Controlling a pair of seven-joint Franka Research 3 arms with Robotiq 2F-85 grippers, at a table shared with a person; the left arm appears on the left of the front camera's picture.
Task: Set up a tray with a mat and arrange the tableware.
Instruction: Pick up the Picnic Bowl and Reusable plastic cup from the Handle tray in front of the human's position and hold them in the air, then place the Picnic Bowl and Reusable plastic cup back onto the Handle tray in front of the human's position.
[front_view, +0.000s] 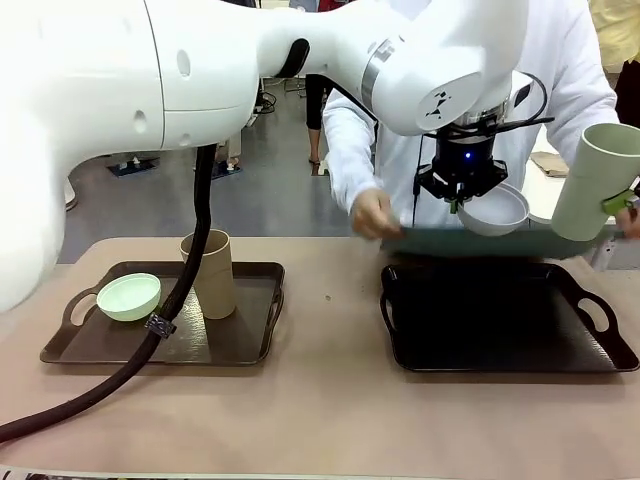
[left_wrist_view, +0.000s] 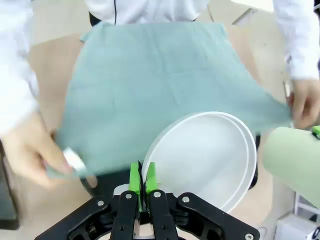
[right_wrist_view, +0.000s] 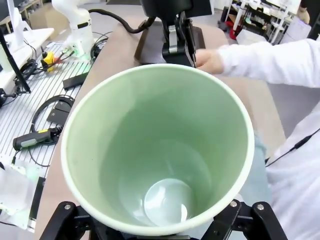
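My left hand (left_wrist_view: 142, 176) is pinched tight on the rim of the grey bowl (front_view: 496, 210), which hangs in the air. Just below that hand the person is stretching the mat (front_view: 500, 242) flat, with one of the person's hands (front_view: 373, 214) at its near corner. I judge it isn't down yet, as the black tray (front_view: 500, 320) under it looks bare.

My right hand (front_view: 620, 201) is clamped on the pale green cup (front_view: 598, 180), its fingers spread wide around the cup's body. The cup is held up in the air, out beyond the mat's end and close beside the grey bowl.

Far off to the other side of my left hand, the mint bowl (front_view: 128, 296) and the tan cup (front_view: 212, 272) sit in the brown tray (front_view: 245, 345).

So we're early by my reckoning: two pieces are lifted and waiting, and the mat is going in. After that all four pieces need placing, and two of them need fetching first.

The counter (front_view: 330, 410) is plain, matte beige, and my left arm's black hose (front_view: 170, 320) drapes across the brown tray. Behind the person is grey floor. Beyond the cup in my right hand there's a side bench strewn with cables.
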